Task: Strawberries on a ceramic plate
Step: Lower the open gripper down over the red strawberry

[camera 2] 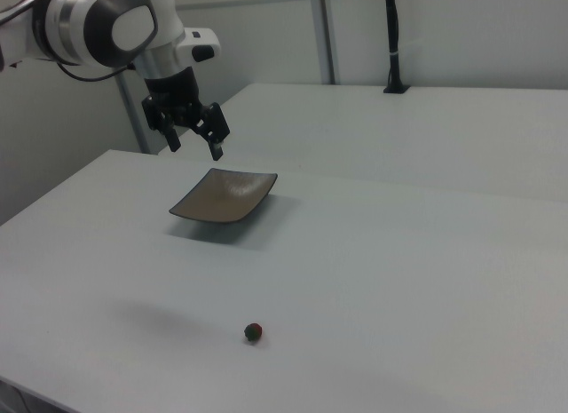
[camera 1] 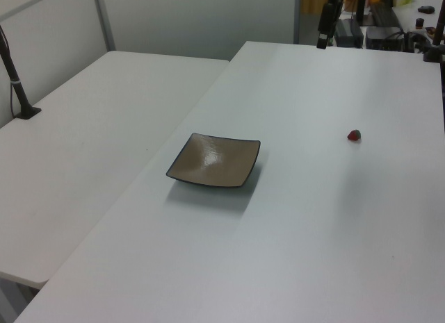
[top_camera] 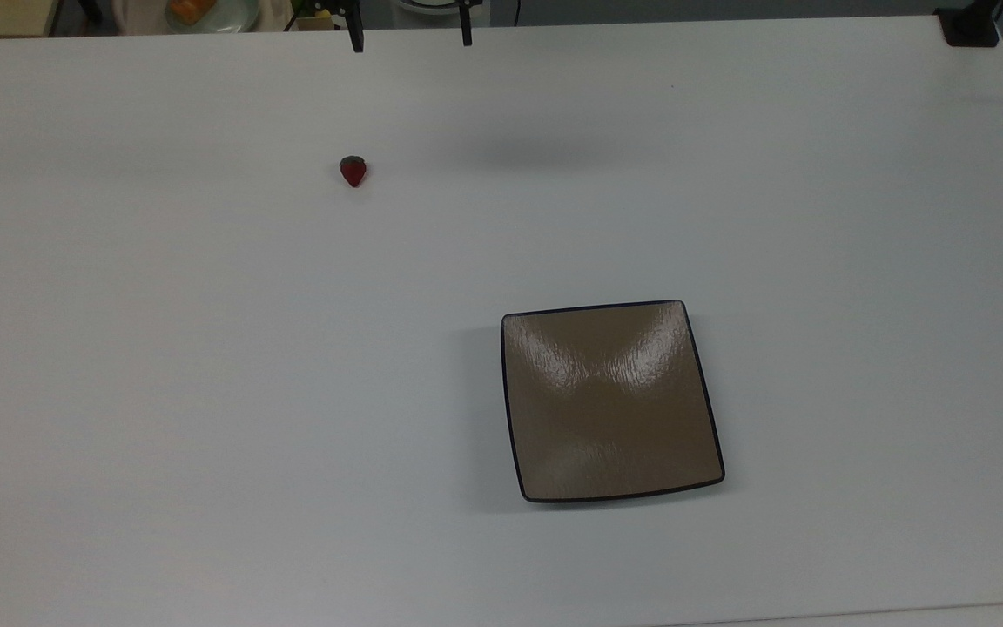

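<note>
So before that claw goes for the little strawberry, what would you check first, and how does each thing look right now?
1. Claw open and holding nothing: ok, its fingers are spread apart with air between them.
2. Strawberry free to grab: ok, it lies alone on the white table, nothing touching it.
3. Ceramic plate ready to receive it: ok, its surface is bare and it sits flat.
4. Strawberry on the plate: not ok, it lies well apart from the plate.
5. Claw lined up over the strawberry: not ok, it hangs in the air away from the fruit.
6. Path between strawberry and plate: ok, bare tabletop.
</note>
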